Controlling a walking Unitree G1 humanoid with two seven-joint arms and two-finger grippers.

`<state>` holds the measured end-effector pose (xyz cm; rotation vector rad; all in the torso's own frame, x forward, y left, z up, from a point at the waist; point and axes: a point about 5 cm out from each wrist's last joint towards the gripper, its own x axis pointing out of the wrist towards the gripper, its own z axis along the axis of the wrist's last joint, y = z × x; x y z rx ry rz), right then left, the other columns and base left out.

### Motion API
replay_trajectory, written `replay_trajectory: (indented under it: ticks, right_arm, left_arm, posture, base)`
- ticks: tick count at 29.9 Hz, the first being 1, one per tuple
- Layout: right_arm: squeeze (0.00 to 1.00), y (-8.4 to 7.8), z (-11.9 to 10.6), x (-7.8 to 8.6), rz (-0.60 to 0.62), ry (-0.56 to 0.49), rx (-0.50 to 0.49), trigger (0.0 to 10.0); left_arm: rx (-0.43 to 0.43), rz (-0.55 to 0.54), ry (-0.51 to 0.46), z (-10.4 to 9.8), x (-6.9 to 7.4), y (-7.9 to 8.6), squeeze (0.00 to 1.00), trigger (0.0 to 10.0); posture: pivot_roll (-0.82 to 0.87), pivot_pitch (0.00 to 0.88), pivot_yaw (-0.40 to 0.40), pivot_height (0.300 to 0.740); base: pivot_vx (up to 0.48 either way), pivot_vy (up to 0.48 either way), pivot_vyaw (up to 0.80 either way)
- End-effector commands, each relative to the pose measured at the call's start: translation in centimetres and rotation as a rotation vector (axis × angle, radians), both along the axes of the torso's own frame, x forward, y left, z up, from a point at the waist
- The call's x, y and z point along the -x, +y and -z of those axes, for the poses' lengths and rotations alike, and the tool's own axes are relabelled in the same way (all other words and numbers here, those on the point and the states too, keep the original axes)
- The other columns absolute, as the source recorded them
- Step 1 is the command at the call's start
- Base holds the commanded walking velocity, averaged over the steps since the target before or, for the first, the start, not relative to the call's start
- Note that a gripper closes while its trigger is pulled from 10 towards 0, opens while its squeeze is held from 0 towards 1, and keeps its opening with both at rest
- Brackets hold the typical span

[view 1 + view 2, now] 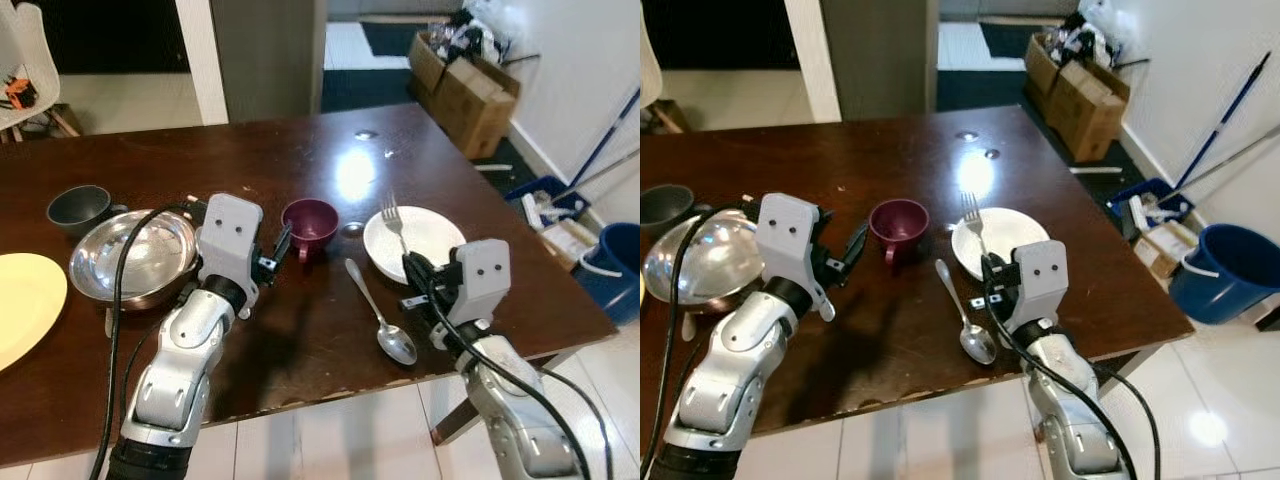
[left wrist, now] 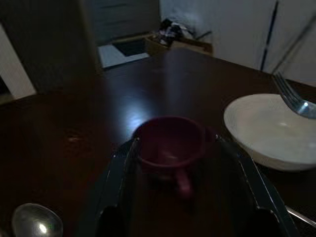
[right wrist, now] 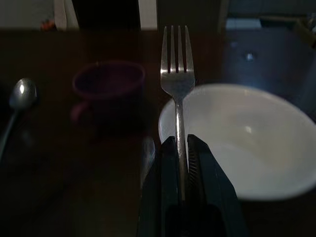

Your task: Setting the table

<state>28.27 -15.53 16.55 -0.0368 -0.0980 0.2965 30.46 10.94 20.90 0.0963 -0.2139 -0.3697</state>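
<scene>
While the right gripper (image 1: 412, 268) pinches the handle of a fork (image 1: 392, 222) between its two closed fingers, the tines stick out over the white plate (image 1: 432, 236), pointing away from the robot. In the right wrist view the handle runs straight down the narrow slot between the fingers (image 3: 165, 173), and the plate (image 3: 256, 143) lies beyond and to one side of them.

The left gripper (image 1: 278, 248) hovers low over the dark table (image 1: 300, 160), its jaws spread wide and empty. In the left wrist view the maroon cup (image 2: 170, 145) sits just ahead of the fingers (image 2: 116, 173), framed by the gap between them, its handle turned toward the camera; whether a fingertip touches it cannot be told.

A spoon (image 1: 380, 315) lies on the table between the two arms, bowl toward the near edge, just beside the plate and apart from it. Left of the cup stands a steel bowl (image 1: 135, 258), partly behind the left arm. A grey mug (image 1: 78, 208) sits just behind the bowl, and a yellow plate (image 1: 25, 300) lies at the table's left edge
</scene>
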Motion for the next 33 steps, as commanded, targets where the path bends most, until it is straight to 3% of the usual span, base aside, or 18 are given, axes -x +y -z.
replay_trajectory:
  ticks: [1,6,12,20,27,33]
  right_arm:
    - [0.00,0.2,0.2,0.6,-0.023,0.018,0.002,10.0]
    - [0.00,1.2,1.4,2.1,-0.091,0.084,-0.008,10.0]
    - [0.00,1.7,2.8,2.1,-0.088,0.142,-0.041,10.0]
    - [0.00,2.1,4.5,-0.6,-0.005,0.211,-0.132,10.0]
    - [0.00,3.0,5.0,-1.6,-0.043,0.230,-0.146,10.0]
    - [0.00,4.0,5.3,-2.4,-0.097,0.251,-0.123,10.0]
  left_arm:
    - [0.002,0.019,0.024,0.3,0.3,0.1,0.00,10.0]
    - [-0.008,0.063,0.049,0.1,0.2,0.6,0.00,10.0]
    - [-0.016,0.124,0.058,-0.7,-0.1,0.7,0.00,10.0]
    - [-0.056,0.165,0.024,-2.8,-1.1,0.9,0.00,10.0]
    - [-0.064,0.155,0.013,-3.7,-1.4,1.4,0.00,10.0]
    - [-0.204,0.353,0.130,-3.1,0.2,0.3,0.00,10.0]
  posture:
    - [-0.07,0.045,0.067,0.740]
    - [-0.07,0.050,0.072,0.740]
    - [-0.06,0.053,0.074,0.740]
    - [-0.03,0.064,0.095,0.740]
    - [-0.02,0.072,0.101,0.740]
    - [0.00,0.090,0.100,0.740]
  base:
    - [0.000,0.000,0.00]
    - [0.000,0.000,0.00]
    - [0.000,0.000,0.00]
    - [0.000,0.000,0.00]
    - [0.000,0.000,0.00]
    - [0.000,0.000,0.00]
